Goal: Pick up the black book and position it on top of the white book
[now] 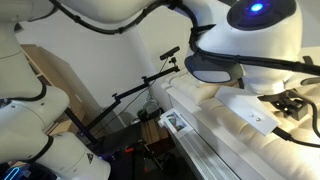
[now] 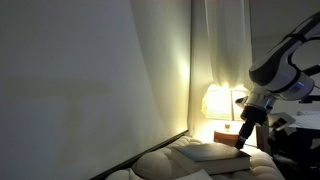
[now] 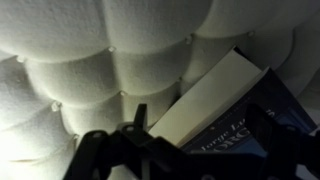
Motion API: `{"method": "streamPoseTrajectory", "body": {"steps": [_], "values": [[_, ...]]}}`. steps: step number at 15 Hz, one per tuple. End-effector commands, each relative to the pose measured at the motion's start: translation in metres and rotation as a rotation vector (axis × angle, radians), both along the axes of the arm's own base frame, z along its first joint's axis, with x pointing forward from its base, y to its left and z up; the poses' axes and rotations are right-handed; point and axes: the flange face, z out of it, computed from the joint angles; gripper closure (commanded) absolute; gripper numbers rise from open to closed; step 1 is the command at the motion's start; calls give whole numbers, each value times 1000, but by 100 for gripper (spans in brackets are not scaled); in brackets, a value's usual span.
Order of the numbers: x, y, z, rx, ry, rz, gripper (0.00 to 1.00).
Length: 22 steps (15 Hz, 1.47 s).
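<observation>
The black book [image 3: 255,125], with a dark cover, white lettering and a pale page edge [image 3: 205,95], lies on the quilted cream mattress [image 3: 90,60] in the wrist view. My gripper [image 3: 200,128] is open and straddles it, one finger on the page-edge side and the other over the cover. Nothing is held. In an exterior view the white book [image 1: 250,110] lies flat on the mattress, just beside my gripper [image 1: 290,105]. In an exterior view my gripper [image 2: 245,138] hangs low over the bed.
A lit lamp [image 2: 218,102] glows behind the bed, with curtains [image 2: 215,40] hanging above it. A black camera stand [image 1: 140,95] and a cardboard box [image 1: 60,80] stand beside the mattress edge [image 1: 185,125]. The robot's white arm [image 1: 250,35] fills the top of that view.
</observation>
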Motion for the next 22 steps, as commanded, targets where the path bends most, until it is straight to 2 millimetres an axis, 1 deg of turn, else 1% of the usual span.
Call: {"method": "streamPoseTrajectory", "body": {"steps": [1,9,11,16,20,22], "values": [[1,9,-3,23,-11,23,0],[4,11,-25,60,17,42,0],[5,11,-26,71,22,50,0],[7,11,-21,88,3,72,0],[11,14,-22,163,-4,121,0],[13,16,-26,187,4,136,0]]}}
